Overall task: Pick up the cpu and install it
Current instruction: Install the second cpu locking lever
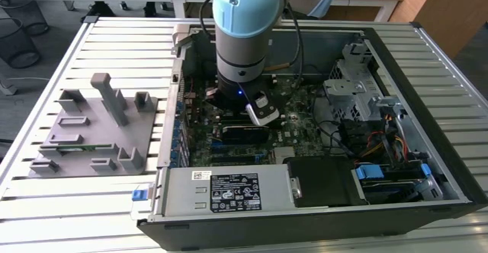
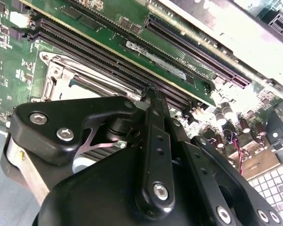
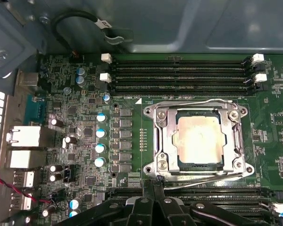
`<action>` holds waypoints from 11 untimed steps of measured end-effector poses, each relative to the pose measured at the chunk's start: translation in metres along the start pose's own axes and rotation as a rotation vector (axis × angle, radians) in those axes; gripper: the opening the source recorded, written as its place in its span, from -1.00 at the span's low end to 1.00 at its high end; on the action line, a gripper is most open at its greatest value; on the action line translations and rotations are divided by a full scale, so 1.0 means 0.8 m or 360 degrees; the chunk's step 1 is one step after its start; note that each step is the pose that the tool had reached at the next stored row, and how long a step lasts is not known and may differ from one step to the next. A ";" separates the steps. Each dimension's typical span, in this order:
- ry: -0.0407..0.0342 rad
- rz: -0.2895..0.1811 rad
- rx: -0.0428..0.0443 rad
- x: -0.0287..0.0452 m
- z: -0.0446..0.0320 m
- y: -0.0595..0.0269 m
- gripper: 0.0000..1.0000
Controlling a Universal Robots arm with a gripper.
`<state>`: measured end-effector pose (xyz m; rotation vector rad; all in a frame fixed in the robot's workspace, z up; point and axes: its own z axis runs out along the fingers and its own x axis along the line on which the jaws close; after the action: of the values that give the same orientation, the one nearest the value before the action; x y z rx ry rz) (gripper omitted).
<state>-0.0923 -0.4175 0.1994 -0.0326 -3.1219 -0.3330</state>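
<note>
In the exterior view, my arm reaches into the open black computer case (image 1: 427, 150) on the slatted table (image 1: 46, 207). In the first wrist view, the flat square silver-topped cpu (image 3: 198, 142) already sits in its metal socket frame (image 3: 156, 141); my end effector (image 3: 153, 188) is pinched narrow, empty, beside it.

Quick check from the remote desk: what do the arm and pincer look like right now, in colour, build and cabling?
The arm is a thick cylinder with a light blue cap over a silver-grey body and a black wrist section, where a small blue light glows. A dark cable runs down beside it. A white and black module hangs at the wrist. The pincer is matte black, built of flat linkage bars joined by silver screws.
</note>
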 end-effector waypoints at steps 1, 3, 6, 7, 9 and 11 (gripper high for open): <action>0.0000 0.0000 -0.0001 -0.0001 0.0000 0.000 -0.79; 0.0001 0.0000 -0.0005 -0.0002 0.0004 -0.001 -0.79; 0.0001 0.0000 -0.0017 -0.0003 0.0017 -0.001 -0.79; 0.0002 0.0000 -0.0023 -0.0003 0.0022 -0.002 -0.79; 0.0002 0.0000 -0.0035 -0.0003 0.0036 -0.002 -0.79; 0.0002 0.0000 -0.0039 -0.0003 0.0051 -0.002 -0.79</action>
<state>-0.0921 -0.4183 0.1950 -0.0329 -3.1168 -0.3716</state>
